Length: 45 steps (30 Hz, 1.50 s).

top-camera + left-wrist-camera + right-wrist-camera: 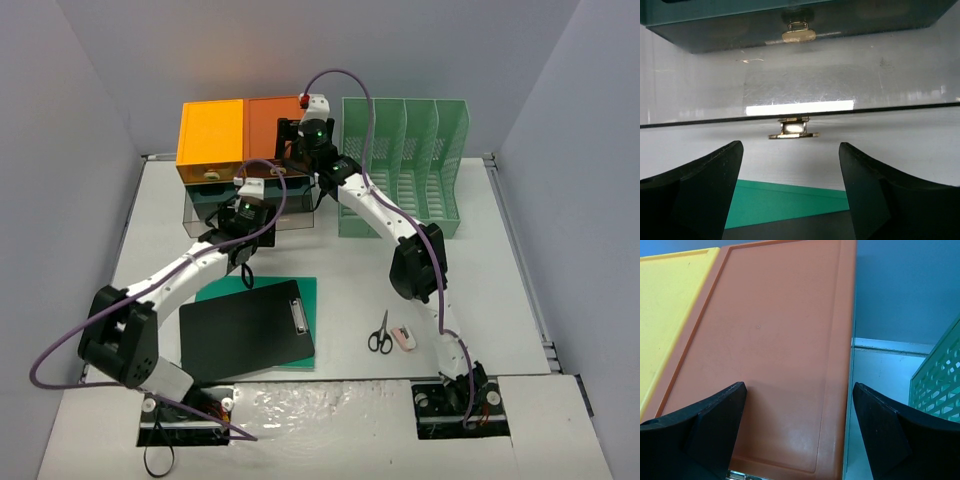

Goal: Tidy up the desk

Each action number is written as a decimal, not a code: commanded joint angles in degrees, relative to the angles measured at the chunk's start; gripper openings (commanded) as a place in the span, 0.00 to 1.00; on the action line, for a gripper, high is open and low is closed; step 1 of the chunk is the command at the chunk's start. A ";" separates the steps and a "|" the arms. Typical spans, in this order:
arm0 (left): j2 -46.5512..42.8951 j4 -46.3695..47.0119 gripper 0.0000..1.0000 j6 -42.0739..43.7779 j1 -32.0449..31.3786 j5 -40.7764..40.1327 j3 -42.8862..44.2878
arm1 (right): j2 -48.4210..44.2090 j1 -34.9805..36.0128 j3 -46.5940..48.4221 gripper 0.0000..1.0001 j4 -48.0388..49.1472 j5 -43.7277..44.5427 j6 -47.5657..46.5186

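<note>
The worktop [500, 300] runs wall to wall, with a clipboard [245, 330] and scissors [381, 333] loose near the front. The left hand [790, 152] is spread wide, gripping nothing, squared up to the gold drawer pull [792, 129], so I'd centre on it, pinch, and tug straight back. Further on, the right hand [799, 387] hangs wide open and empty over the orange top [765, 340]; can't tell if it's touching.

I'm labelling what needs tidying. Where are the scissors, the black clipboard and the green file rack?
scissors [381, 331], top view, near the pivot.
black clipboard [245, 332], top view, middle of the board.
green file rack [420, 168], top view, a middle divider.
</note>
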 commanded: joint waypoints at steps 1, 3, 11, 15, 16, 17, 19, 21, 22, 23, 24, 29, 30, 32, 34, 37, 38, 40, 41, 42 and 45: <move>-9.24 -4.33 0.78 0.77 -0.95 -2.99 4.41 | -2.72 -0.39 -0.18 0.84 -5.30 0.02 -2.06; -12.30 -7.94 0.78 1.33 -1.09 -3.20 5.38 | -2.72 -0.39 -0.04 0.84 -5.30 0.02 -2.06; -18.48 -13.81 0.81 3.93 -0.80 -8.90 10.49 | -7.59 -0.69 -3.97 0.84 -5.50 6.43 1.51; -16.20 -13.35 0.81 5.21 -0.39 -9.45 14.09 | -15.57 -0.75 -11.97 0.85 -5.77 13.46 4.83; -15.93 -13.05 0.81 5.21 -0.39 -9.24 14.36 | -17.22 -0.79 -12.77 0.86 -5.99 14.31 5.10; -15.62 -12.52 0.81 5.08 -0.36 -9.06 14.49 | -19.38 -0.83 -14.62 0.87 -6.12 15.10 4.95; -15.06 -11.37 0.81 4.73 -0.30 -9.10 14.78 | -23.48 -0.90 -19.53 0.88 -7.41 16.63 4.91; -14.19 -10.76 0.82 5.06 -0.23 -9.17 15.18 | -28.24 -0.77 -22.76 0.89 -9.42 16.70 5.71; -13.79 -10.56 0.82 5.22 -0.22 -9.10 15.42 | -30.28 -0.72 -24.16 0.89 -11.51 16.92 6.73; -13.40 -10.41 0.82 5.37 -0.22 -8.99 15.69 | -32.15 -0.68 -25.46 0.89 -14.12 17.22 8.06; -13.06 -10.21 0.82 5.51 -0.22 -8.84 15.96 | -33.91 -0.64 -26.80 0.89 -16.92 17.07 9.60; -11.95 -8.68 0.82 5.40 -0.04 -7.90 16.73 | -40.89 -0.56 -37.29 0.89 -33.78 11.29 17.74; -11.76 -8.52 0.82 5.44 -0.04 -7.75 16.96 | -42.47 -0.52 -40.47 0.89 -35.32 9.65 19.27; -11.44 -8.20 0.82 5.52 -0.04 -7.47 17.31 | -45.53 -0.09 -46.38 0.88 -37.18 6.99 22.30; -11.22 -8.02 0.82 5.56 -0.04 -7.25 17.78 | -49.63 0.90 -54.56 0.88 -37.64 5.90 24.63; -11.01 -7.93 0.82 5.62 0.17 -6.92 18.33 | -53.74 3.51 -63.62 0.88 -37.61 5.50 27.82; -10.96 -7.93 0.82 5.59 0.22 -6.79 18.52 | -55.09 4.68 -65.93 0.88 -37.52 5.55 29.19; -11.06 -8.11 0.82 5.65 0.22 -6.70 18.69 | -56.86 6.32 -71.52 0.88 -37.37 5.80 30.88; -11.21 -8.11 0.82 5.65 0.22 -6.59 18.80 | -58.10 7.16 -73.60 0.88 -37.29 5.69 31.94; -11.36 -8.11 0.82 5.65 0.22 -6.48 18.91 | -59.34 7.99 -75.68 0.88 -37.22 5.58 32.99; -11.74 -8.28 0.82 5.90 0.31 -6.20 19.02 | -62.14 9.73 -80.41 0.87 -36.94 5.53 34.70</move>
